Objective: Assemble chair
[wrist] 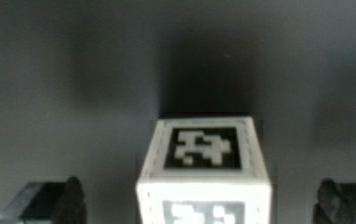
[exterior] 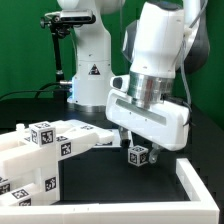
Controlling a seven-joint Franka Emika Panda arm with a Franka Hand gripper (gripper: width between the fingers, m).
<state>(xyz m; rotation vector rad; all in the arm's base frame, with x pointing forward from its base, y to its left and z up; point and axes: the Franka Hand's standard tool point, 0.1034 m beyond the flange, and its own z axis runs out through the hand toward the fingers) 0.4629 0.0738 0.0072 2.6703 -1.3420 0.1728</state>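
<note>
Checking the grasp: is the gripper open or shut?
Open: the gripper has its fingers clear on either side of the small block.

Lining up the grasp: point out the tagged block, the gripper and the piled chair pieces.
tagged block (wrist: 203, 148), wrist view, top face tag.
gripper (exterior: 138, 142), exterior view, midway between fingertips.
piled chair pieces (exterior: 42, 135), exterior view, upper tag.

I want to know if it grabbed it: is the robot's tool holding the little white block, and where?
Nothing is held. The open tool hangs over the little white block, and its fingers are clear of both sides.
</note>
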